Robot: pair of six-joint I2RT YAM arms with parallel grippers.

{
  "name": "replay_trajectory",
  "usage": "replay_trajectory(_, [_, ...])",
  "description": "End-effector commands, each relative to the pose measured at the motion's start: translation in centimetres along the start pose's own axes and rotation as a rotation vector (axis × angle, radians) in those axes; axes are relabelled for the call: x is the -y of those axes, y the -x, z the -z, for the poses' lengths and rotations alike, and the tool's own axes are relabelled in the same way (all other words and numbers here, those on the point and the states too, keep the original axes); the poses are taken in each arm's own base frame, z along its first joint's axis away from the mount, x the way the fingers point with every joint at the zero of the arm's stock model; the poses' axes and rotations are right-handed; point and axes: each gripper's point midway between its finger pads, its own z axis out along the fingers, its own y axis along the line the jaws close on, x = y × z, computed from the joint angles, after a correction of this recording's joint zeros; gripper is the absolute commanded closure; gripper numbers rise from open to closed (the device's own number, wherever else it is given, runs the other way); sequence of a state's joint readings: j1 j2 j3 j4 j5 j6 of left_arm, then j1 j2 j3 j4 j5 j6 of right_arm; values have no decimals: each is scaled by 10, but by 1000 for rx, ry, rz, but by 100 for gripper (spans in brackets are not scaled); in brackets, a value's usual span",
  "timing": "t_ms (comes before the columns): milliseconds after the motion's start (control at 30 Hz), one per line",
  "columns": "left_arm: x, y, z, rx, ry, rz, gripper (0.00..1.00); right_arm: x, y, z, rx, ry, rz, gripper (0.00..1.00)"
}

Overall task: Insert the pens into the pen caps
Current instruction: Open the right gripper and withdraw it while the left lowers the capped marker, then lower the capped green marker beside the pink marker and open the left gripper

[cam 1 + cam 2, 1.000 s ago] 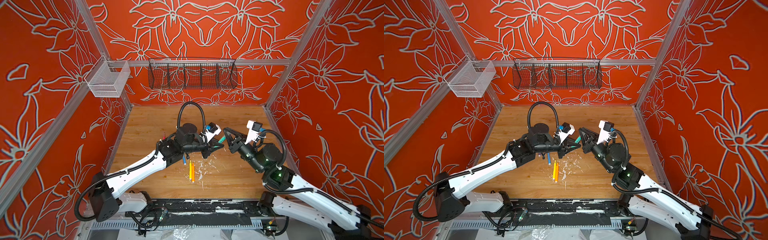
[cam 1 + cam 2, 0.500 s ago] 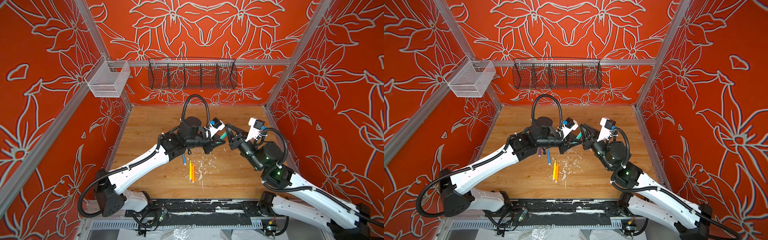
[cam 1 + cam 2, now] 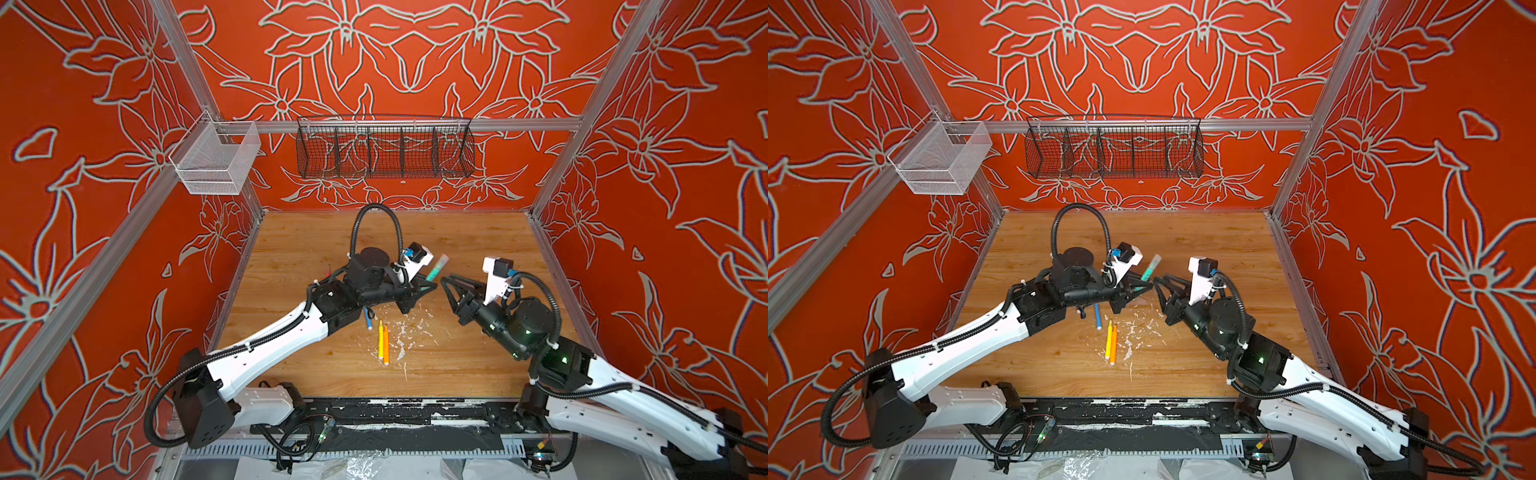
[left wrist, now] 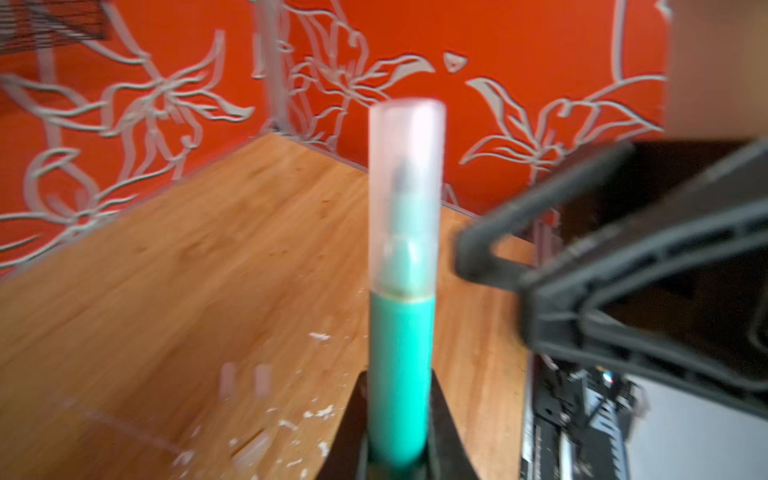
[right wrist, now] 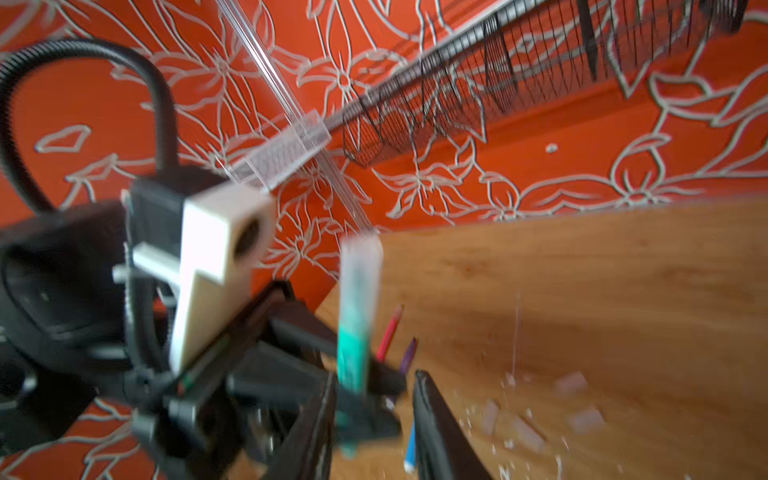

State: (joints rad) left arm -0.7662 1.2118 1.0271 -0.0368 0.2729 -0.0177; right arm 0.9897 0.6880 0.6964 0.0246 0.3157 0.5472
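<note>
Woodgrain tabletop [image 3: 478, 249], slim green pen [image 4: 399, 374] (translucent cap [image 4: 405, 187])

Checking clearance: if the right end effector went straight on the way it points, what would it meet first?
Probably the capped green pen held in the left end effector; depth is unclear.

Tips facing, left jaws clamped, right jaws parted.

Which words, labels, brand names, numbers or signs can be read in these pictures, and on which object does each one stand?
No text can be read in any view.
green pen and its clear cap: blurred, no print visible.
yellow pen, orange pen, blue pen: too small to tell.
red walls: flower outlines only, no letters.
</note>
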Motion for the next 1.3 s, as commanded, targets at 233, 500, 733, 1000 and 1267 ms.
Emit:
replay_trajectory(233, [-90,-117,56,-62,534,358,100,104,12,24,147,-536,331,29])
replay_trajectory(500, [-136,-156,90,-68,749,532,100,208,-8,10,51,-819,269,30])
replay_trajectory(733, [-152,-186,81,-182,830,547,100,275,-21,41,34,-1160,292,27])
replay_trajectory(1000, [-176,-211,78,-297,954,569,100,274,-30,20,4,-1084,305,28])
replay_trajectory(1267, [-209,-229,95,-385,1145,568,100,271,-32,26,37,-1048,286,27])
